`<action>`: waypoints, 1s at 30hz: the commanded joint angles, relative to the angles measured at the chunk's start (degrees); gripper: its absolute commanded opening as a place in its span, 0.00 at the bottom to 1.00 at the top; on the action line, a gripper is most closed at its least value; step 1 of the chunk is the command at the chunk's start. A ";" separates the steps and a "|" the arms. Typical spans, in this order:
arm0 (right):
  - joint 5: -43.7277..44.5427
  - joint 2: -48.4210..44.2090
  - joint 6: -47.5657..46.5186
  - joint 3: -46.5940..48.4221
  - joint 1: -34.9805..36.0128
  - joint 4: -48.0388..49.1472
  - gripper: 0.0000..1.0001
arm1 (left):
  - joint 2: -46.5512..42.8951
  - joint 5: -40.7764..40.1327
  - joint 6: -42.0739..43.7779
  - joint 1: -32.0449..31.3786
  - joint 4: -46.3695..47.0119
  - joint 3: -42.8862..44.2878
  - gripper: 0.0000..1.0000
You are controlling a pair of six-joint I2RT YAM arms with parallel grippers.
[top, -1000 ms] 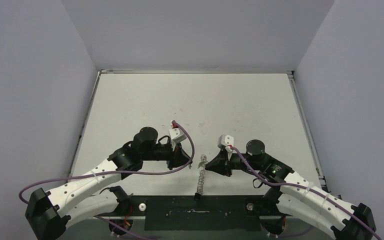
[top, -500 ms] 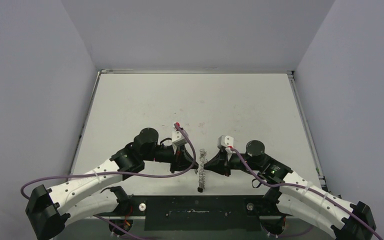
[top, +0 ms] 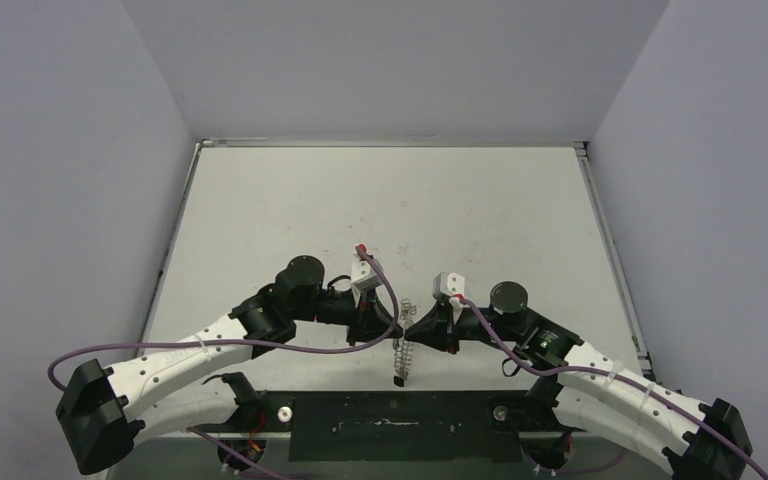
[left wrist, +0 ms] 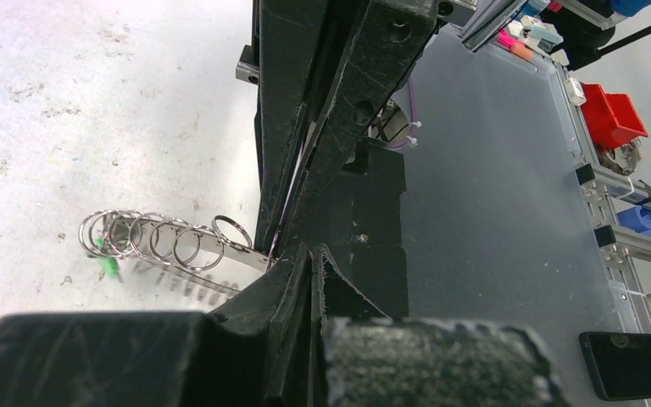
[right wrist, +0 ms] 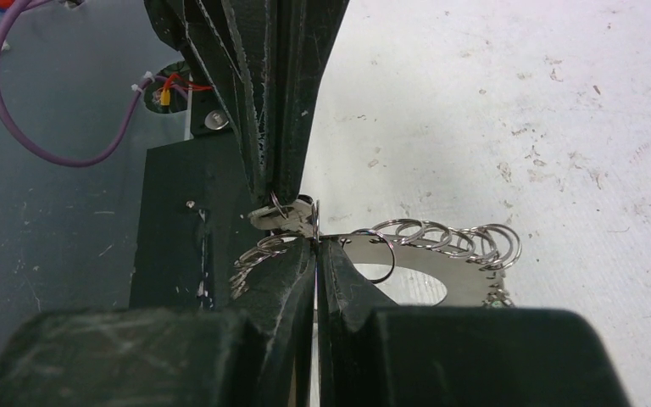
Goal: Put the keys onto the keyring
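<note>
Over the last second the left gripper (top: 396, 325) has swung in from the left, and its tip now sits right against the tip of the right gripper (top: 413, 327). A clear gap lay between them a second ago. They meet over the middle of the near edge of the surface (top: 380, 200). This looks like the meeting point of the task, with one arm steadying the ring while the other comes in to thread.

The keyring (top: 403, 352) has kept its place, hanging down from that meeting point towards the near edge. The right jaws are clamped on its upper rim, and its looped coils fan out to one side in both wrist views.

The left jaws are pressed together. A small silvery piece (right wrist: 284, 215) shows at their tips, touching the ring's rim just beside the right jaws, but I cannot tell whether it is a key. A dark speck (top: 397, 380) hangs at the ring's lowest point. It is too small to identify.
</note>
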 commanded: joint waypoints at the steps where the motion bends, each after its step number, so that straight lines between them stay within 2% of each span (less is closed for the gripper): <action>1: -0.65 0.19 0.22 0.49 0.83 6.01 0.00 | 0.09 -1.12 -0.14 -0.23 3.82 -0.06 0.00; 14: -0.30 -0.70 -0.06 0.37 1.31 5.75 0.00 | -0.67 -5.99 2.21 -0.22 -0.48 -0.56 0.00; 30: -0.12 -1.12 0.33 0.20 1.43 6.46 0.00 | -2.70 -8.46 3.74 -0.24 -0.65 -3.69 0.00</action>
